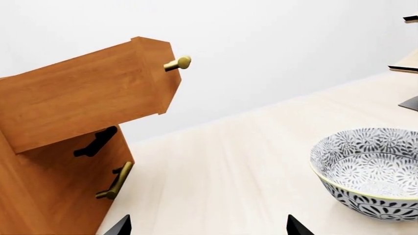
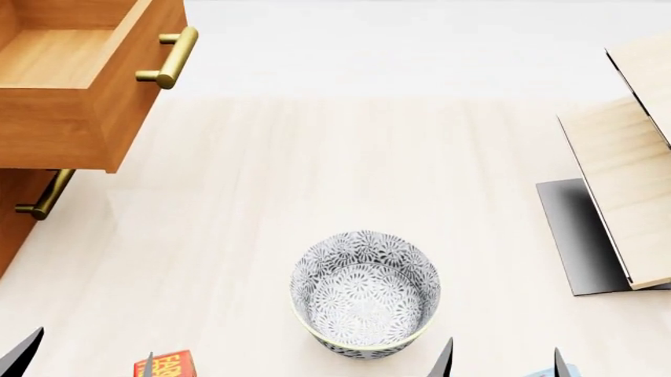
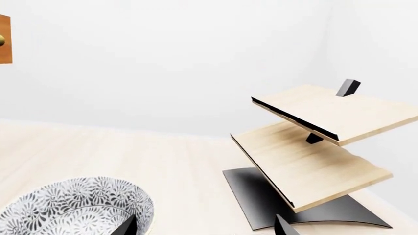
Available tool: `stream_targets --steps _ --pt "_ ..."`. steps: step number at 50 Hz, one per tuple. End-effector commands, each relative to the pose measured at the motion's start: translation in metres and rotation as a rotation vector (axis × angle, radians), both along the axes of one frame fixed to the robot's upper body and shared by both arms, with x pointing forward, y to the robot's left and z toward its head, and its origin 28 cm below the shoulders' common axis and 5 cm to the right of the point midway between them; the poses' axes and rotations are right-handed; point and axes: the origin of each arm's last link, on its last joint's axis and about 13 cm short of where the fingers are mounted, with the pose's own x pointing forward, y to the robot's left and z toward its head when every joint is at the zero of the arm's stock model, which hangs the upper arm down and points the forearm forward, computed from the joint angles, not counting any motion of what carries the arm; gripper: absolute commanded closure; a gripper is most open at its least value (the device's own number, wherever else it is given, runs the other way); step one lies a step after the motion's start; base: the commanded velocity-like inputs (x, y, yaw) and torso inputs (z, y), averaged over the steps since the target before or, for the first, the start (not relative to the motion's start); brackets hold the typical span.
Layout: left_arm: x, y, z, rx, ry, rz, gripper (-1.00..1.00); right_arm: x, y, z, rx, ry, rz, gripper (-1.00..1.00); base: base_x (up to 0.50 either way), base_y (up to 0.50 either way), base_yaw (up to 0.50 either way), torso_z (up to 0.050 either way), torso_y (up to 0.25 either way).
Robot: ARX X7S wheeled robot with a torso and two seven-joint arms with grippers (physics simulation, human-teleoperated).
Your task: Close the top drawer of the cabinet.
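Observation:
The top drawer point(image 2: 74, 86) of the orange-brown cabinet point(image 2: 16, 204) stands pulled out at the head view's upper left, its inside bare and its brass bar handle point(image 2: 173, 56) on the front panel. The left wrist view shows the drawer point(image 1: 85, 98) from the side, its handle end-on point(image 1: 179, 63), and the lower drawer's handle point(image 1: 116, 180) beneath. My left gripper point(image 1: 207, 227) is open and empty, well short of the drawer; its fingertips point(image 2: 21, 352) show at the head view's bottom left. My right gripper point(image 3: 203, 226) is open and empty at the bottom right point(image 2: 501, 363).
A black-and-white patterned bowl point(image 2: 365, 292) sits on the pale table point(image 2: 346, 157) between my grippers. A pale slanted wooden rack on a dark base point(image 2: 618, 173) stands at the right. A red box point(image 2: 166, 365) and a pale blue item point(image 2: 545, 372) peek in at the bottom edge.

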Motion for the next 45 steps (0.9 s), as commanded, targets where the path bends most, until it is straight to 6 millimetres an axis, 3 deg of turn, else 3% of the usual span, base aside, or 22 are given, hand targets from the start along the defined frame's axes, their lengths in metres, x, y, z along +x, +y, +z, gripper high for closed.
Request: stream_targets --steps 1,17,23,37,45 --pt "0.0003 -0.0005 -0.0009 0.003 0.004 0.000 -1.00 0.0000 0.0001 -0.0010 0.000 0.003 0.001 -1.00 0.00 0.00 0.00 0.000 0.000" --pt "0.0011 -0.0027 -0.0046 0.012 0.016 -0.016 -1.00 0.0021 0.0018 -0.0051 -0.018 0.018 0.001 -1.00 0.00 -0.07 0.00 0.000 0.000" --pt "0.0017 -0.0033 -0.0049 0.015 0.018 -0.020 -1.00 0.0023 0.0022 -0.0052 -0.022 0.008 0.004 -1.00 -0.04 -0.45 0.00 0.000 0.000" --pt "0.0017 -0.0029 -0.0061 0.013 0.020 -0.018 -1.00 0.0025 0.0025 -0.0077 -0.037 0.016 0.005 -1.00 0.00 -0.01 0.00 0.000 0.000" --pt "0.0027 -0.0030 -0.0062 0.012 0.021 -0.019 -1.00 0.0035 0.0026 -0.0080 -0.040 0.015 0.005 -1.00 0.38 0.00 0.00 0.000 0.000"
